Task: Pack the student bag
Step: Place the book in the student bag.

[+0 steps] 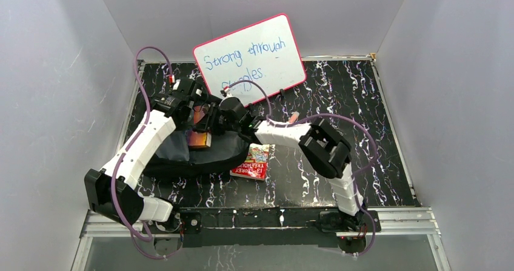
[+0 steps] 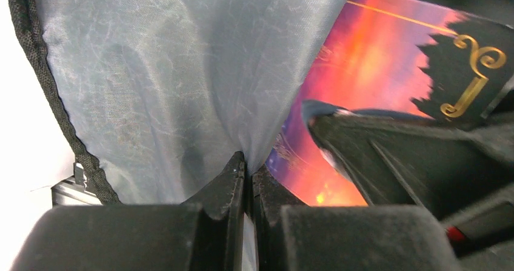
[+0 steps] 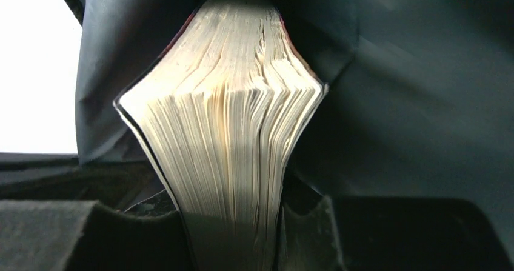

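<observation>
now the student bag [image 1: 209, 159] lies left-to-right, mouth turned forward.

Left arm [image 1: 148, 139], right arm [image 1: 280, 131] converging forward, left tool [image 2: 245, 180] pinching student bag [image 2: 170, 89], right tool [image 3: 233, 222] gripping book [image 3: 230, 137]

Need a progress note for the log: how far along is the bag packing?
Done: the bag is open, the left gripper pinching its grey lining. In hand: the right gripper clamps a thick book at the opening. Left: a red book lies on the table beside the bag.
</observation>
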